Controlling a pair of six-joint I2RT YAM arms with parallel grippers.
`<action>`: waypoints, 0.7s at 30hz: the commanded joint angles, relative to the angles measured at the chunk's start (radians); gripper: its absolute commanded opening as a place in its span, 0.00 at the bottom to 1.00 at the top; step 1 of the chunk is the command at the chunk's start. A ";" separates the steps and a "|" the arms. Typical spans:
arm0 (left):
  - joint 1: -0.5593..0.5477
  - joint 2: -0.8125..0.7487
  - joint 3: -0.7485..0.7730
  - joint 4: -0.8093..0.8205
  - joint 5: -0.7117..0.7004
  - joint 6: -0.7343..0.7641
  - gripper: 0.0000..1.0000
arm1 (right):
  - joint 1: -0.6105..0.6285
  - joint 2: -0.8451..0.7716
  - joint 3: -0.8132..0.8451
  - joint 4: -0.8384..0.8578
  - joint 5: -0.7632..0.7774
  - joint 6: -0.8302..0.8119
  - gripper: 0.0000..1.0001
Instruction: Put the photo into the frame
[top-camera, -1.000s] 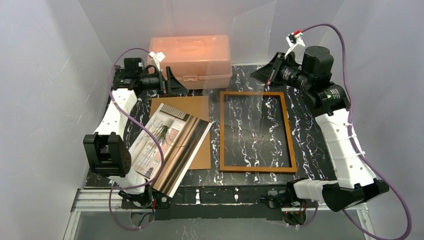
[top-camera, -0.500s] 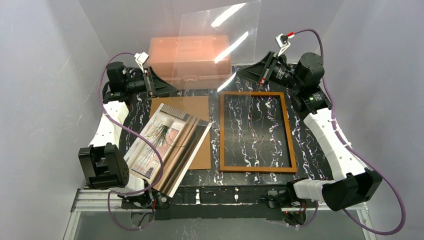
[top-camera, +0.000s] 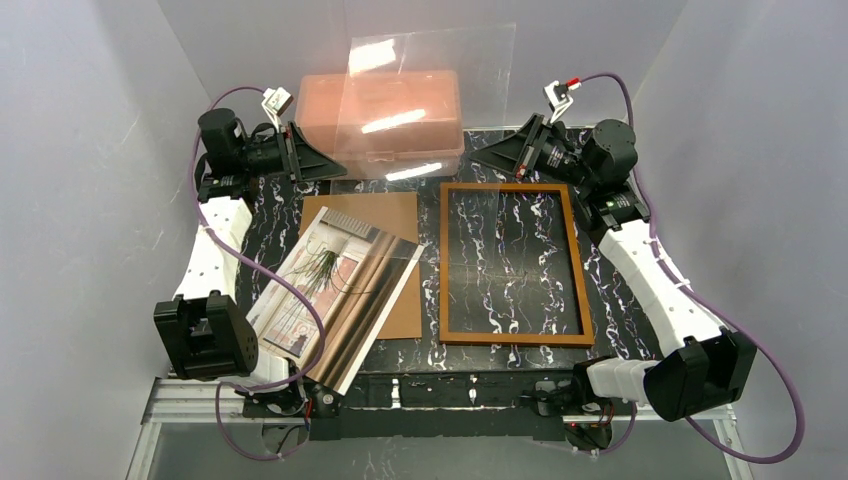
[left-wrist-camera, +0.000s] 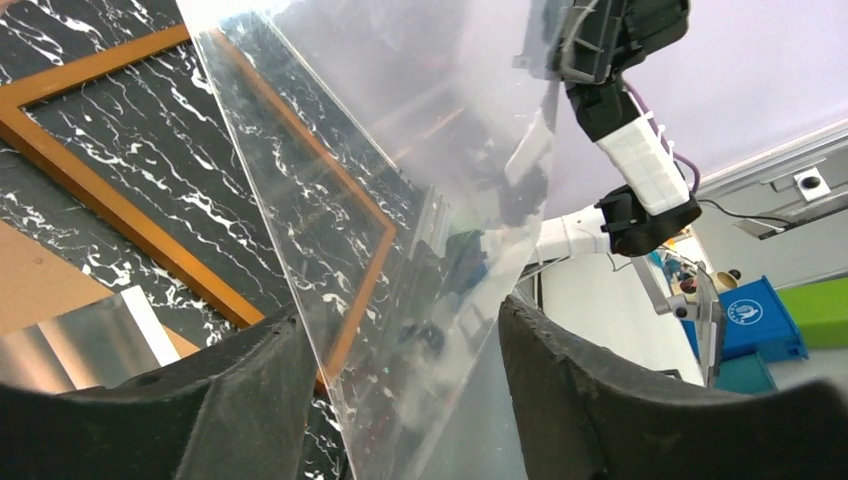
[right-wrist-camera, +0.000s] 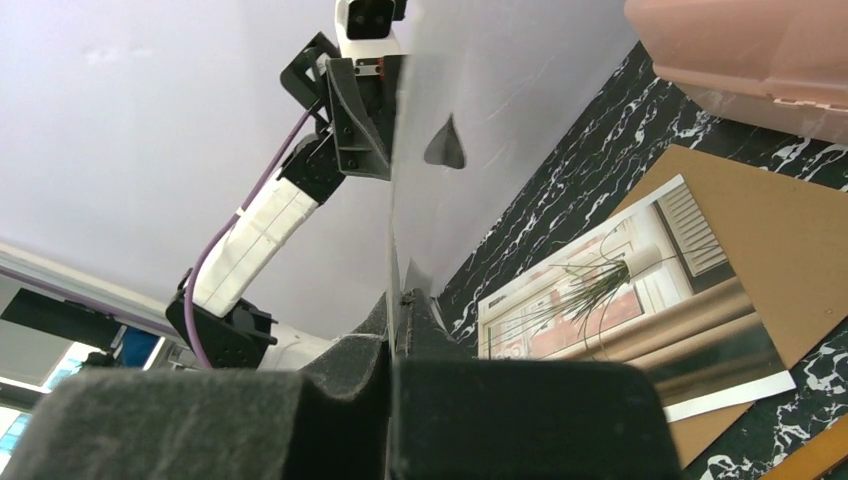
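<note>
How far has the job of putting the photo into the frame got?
Done: the frame lies empty, with the clear sheet off it. In hand: the right gripper pinches the sheet's edge, holding it up at the back; the left gripper is open, with the sheet between its fingers. Left: the photo lies on the brown board beside the frame, not yet in it.

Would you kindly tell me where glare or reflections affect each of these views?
Top external: white glare streaks on the clear sheet over the pink box, sheen across the photo. Left wrist: the frame shows hazy through the sheet. Right wrist: near fingers blurred dark.
</note>
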 joint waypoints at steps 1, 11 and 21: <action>0.003 -0.033 0.050 0.012 0.044 -0.029 0.55 | -0.001 0.002 -0.016 0.109 -0.015 0.002 0.01; 0.003 -0.032 0.063 0.012 0.027 -0.041 0.32 | -0.001 0.024 -0.030 0.102 -0.021 -0.036 0.01; 0.000 -0.035 0.072 0.014 0.010 -0.033 0.02 | 0.000 0.043 -0.083 0.095 -0.002 -0.056 0.09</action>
